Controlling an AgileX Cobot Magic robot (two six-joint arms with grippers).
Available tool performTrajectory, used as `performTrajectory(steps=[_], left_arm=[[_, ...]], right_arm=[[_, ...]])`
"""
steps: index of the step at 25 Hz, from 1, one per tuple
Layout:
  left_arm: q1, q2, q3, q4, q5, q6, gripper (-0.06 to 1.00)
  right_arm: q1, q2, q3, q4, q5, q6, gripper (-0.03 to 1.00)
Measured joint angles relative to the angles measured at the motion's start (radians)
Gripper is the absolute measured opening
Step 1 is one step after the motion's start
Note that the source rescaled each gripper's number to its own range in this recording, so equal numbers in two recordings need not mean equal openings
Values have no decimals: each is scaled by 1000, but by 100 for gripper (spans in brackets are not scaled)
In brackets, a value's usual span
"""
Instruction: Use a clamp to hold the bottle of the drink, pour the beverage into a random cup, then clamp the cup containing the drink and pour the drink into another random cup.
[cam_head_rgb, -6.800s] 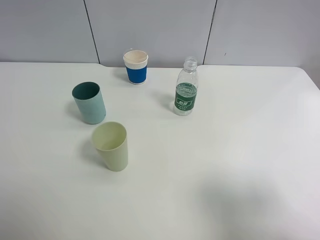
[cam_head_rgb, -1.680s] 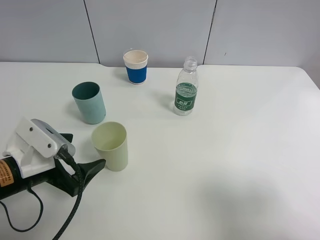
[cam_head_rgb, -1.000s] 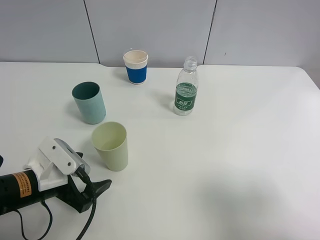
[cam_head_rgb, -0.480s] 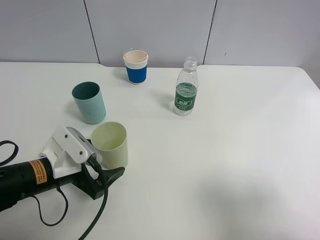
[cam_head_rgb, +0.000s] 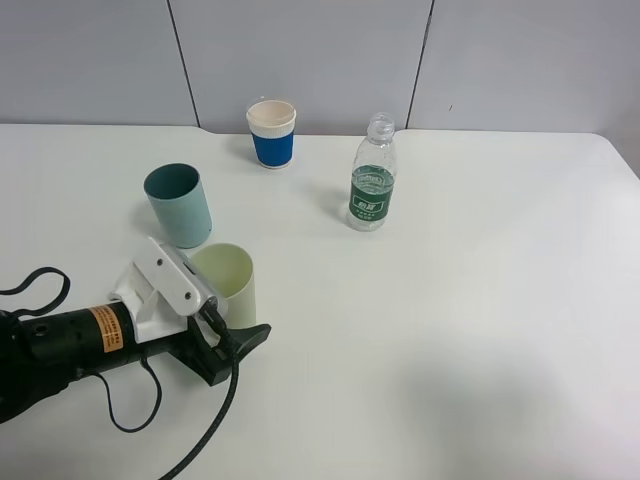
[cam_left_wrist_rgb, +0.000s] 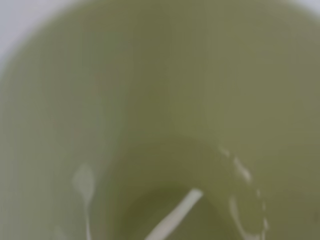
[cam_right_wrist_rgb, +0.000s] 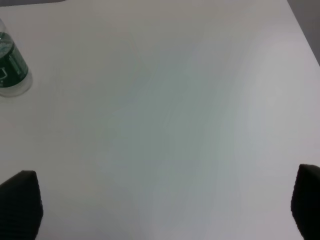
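Note:
The pale yellow-green cup stands upright near the table's front left. My left gripper has come in from the left and is open around the cup's lower part. One black finger shows on the cup's near side; the other is hidden behind the arm. The cup's wall fills the left wrist view, blurred. The bottle with its green label stands upright at the back middle, and the teal cup behind the yellow-green one. My right gripper is open over bare table, the bottle far off; the exterior view does not show it.
A blue-and-white paper cup stands at the back, left of the bottle. The left arm's black cable trails over the front left of the white table. A grey panelled wall runs behind the table's far edge.
The left arm has slid right and away from the front edge, bringing its open gripper up to the yellow-green cup. Cups and bottle have not moved.

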Motion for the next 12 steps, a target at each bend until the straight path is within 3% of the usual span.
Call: performTrajectory(steps=[3,5,6,9,12], left_arm=[[0,0,-10,3,0,0,99],[0,0,-10,4,0,0,86],[0,0,-10,4,0,0,71],[0,0,-10,6,-4,0,0],[0,0,-10,5,-2,3,5]], right_arm=[[0,0,0,0,0,0,100],[0,0,0,0,0,0,100],[0,0,0,0,0,0,100],[0,0,0,0,0,0,100],[0,0,0,0,0,0,100]])
